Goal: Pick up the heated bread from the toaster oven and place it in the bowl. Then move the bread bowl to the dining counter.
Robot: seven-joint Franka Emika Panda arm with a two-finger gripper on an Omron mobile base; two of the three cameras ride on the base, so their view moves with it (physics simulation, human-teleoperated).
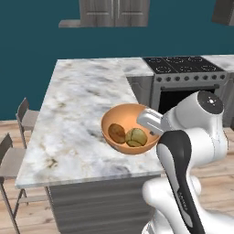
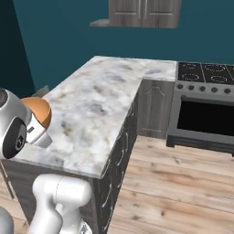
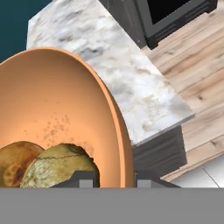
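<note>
gripper (image 3: 109, 178) clamps bowl (image 1: 119, 118) rim | bowl tilted over dining counter (image 1: 73, 114)

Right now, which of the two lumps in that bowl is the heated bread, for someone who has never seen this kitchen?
Find the long marble counter with grey chairs along it. Near its front edge an orange bowl is at the white arm's tip. Of the two lumps inside, the bread is the paler olive-tan, cracked one on the arm's side; its neighbour is darker brown.
</note>
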